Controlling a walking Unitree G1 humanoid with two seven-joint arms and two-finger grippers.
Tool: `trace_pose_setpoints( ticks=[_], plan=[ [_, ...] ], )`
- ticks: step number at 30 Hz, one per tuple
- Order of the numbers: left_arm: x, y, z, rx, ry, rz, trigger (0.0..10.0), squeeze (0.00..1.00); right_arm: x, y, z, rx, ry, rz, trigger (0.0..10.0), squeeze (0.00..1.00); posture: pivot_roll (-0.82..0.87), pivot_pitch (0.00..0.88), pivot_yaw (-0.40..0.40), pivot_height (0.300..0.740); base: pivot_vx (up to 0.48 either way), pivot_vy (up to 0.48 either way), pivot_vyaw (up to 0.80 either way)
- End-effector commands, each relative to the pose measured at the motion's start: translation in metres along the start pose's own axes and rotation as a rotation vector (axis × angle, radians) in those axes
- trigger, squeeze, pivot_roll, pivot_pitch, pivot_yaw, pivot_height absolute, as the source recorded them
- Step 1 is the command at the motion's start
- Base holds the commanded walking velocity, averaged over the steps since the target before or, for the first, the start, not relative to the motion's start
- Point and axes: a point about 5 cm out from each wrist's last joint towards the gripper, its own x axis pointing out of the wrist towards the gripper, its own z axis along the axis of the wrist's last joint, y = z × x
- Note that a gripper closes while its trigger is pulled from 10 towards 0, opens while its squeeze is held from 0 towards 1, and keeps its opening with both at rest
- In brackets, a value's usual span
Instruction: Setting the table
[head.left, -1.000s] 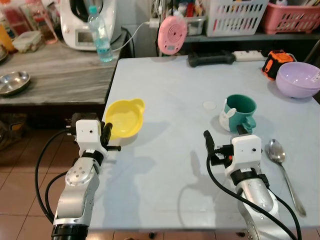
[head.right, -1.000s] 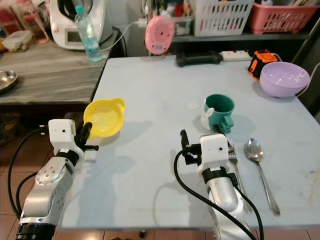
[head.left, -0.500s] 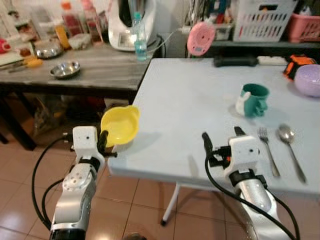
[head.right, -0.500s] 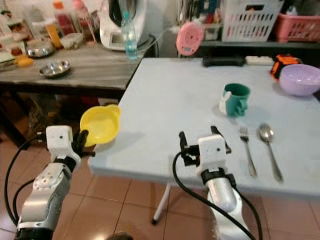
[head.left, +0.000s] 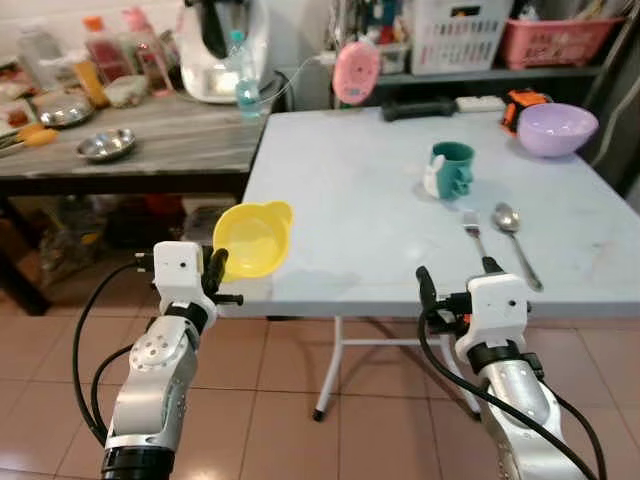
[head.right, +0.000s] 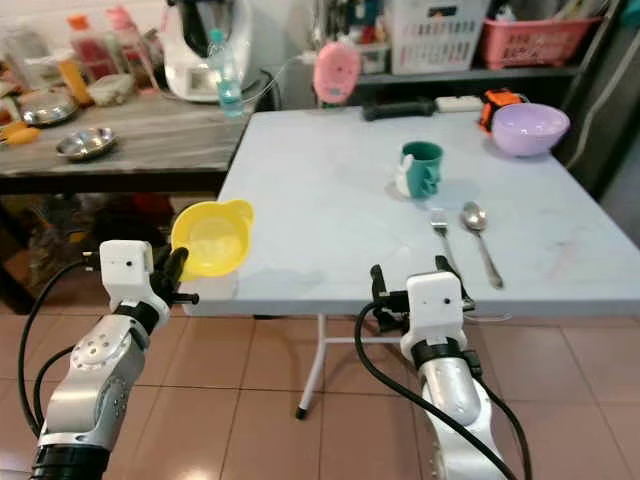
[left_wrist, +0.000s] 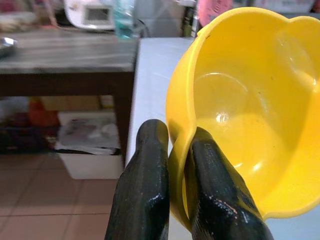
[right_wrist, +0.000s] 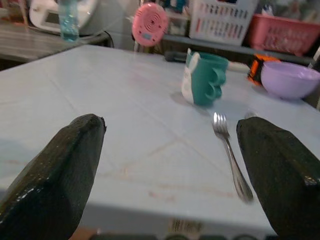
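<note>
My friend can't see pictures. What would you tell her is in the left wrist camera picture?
Two black fingers pinch the rim of a shiny yellow bowl, one inside the rim and one outside. Behind the bowl is the edge of a pale blue table, and beside that a darker table with a water bottle on it.

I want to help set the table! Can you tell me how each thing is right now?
yellow bowl: held by its rim, tilted, empty
left gripper: shut on the bowl's rim
right gripper: open, empty
green mug: upright on the table
fork: lying flat
spoon: lying flat beside the fork
purple bowl: upright at the far corner
</note>
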Motion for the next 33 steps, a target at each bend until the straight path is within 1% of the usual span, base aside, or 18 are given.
trace_pose_setpoints(
  ticks=[1,7,33],
  plan=[
    [0.0018,-0.0011,0.0026,-0.001,-0.002,-0.008,10.0,0.00,0.0006,-0.0003,0.0031,-0.002,-0.014,-0.003,10.0,0.00,-0.12,0.027,0.073,0.740,0.000,0.244,0.00],
    [0.0038,-0.0036,0.0033,-0.005,-0.002,-0.021,10.0,0.00,0.0014,-0.0008,0.0032,-0.003,-0.016,-0.010,10.0,0.00,-0.12,0.028,0.074,0.740,0.000,0.303,0.00],
    [0.0064,-0.0072,0.0017,0.002,0.013,-0.040,10.0,0.00,0.0011,-0.0014,0.0022,-0.005,-0.017,-0.030,10.0,0.00,-0.11,0.026,0.077,0.740,0.000,0.479,0.00]
  ],
)
